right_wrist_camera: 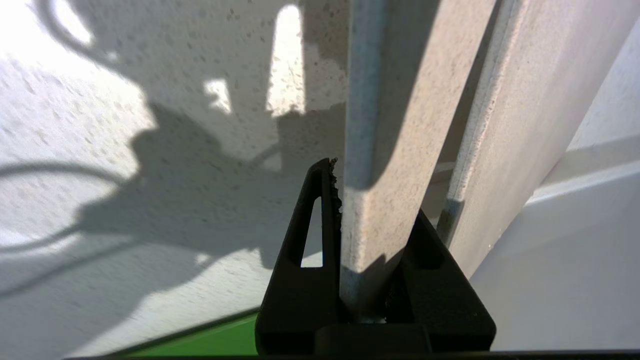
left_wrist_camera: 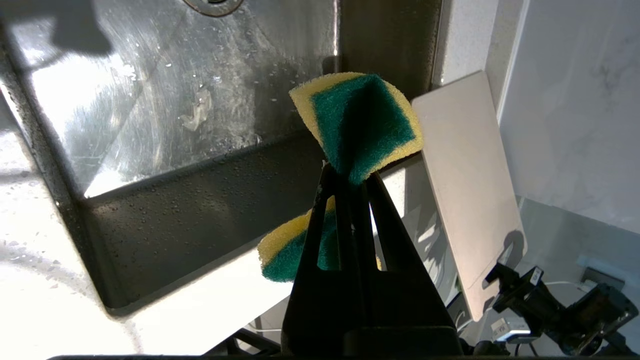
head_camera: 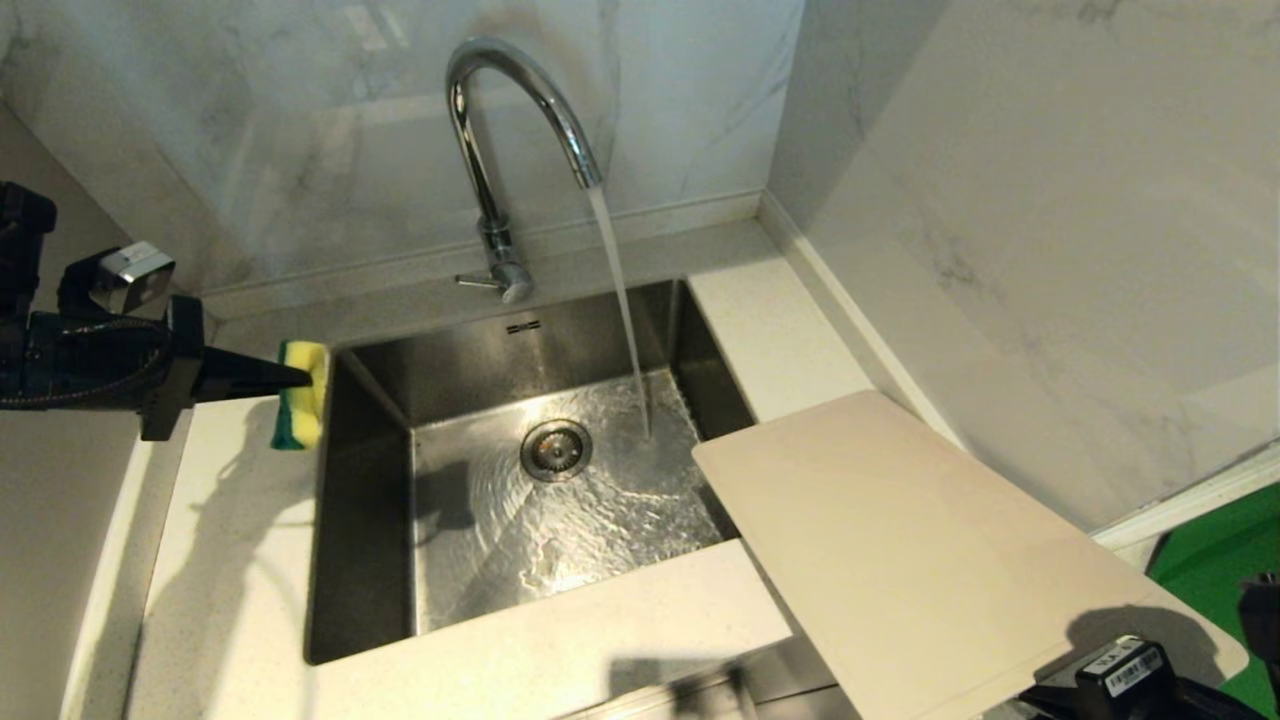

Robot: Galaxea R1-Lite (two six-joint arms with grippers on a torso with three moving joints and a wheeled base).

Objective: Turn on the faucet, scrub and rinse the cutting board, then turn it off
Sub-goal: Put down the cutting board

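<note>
Head view: faucet [head_camera: 500, 150] running into the sink [head_camera: 380, 560]; cutting board [head_camera: 930, 560] juts over the sink's right rim, near end cut off by the frame, right gripper mostly hidden there. Left wrist view: left gripper [left_wrist_camera: 350, 175] pressed together on a folded sponge [left_wrist_camera: 362, 122], lower half hidden behind the fingers. Right wrist view: right gripper [right_wrist_camera: 370, 200] pinches the board's edge, one finger largely hidden behind it.

Faucet [head_camera: 480, 150]: polished chrome, mirror-glossy. Sink [head_camera: 370, 520] below it: brushed stainless steel, wet. Counter [head_camera: 230, 560] around the sink: pale speckled stone, smooth. Wall [head_camera: 1050, 220] behind the faucet: glossy marble-look panels. Board [head_camera: 930, 560]: cream plastic, matt. Sponge [left_wrist_camera: 362, 125]: yellow foam, rough green scouring face.
</note>
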